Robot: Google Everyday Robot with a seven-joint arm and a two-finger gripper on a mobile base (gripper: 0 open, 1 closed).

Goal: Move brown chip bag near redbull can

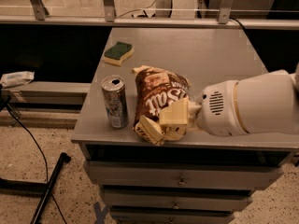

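Your crinkly brown-and-cream chip bag [156,94] lies on the front part of the grey table [201,50], just beside the upright slim silver-blue drink can [115,101] with only a narrow gap between them, so the move looks essentially done. The white arm's gripper [161,124] sits at the bag's near end by the table's front edge, its jaws clamped on the crumpled foil. What's left, I'd judge, is to let go and back off without nudging the can; the green-and-yellow sponge [118,52] lies well apart, further back.
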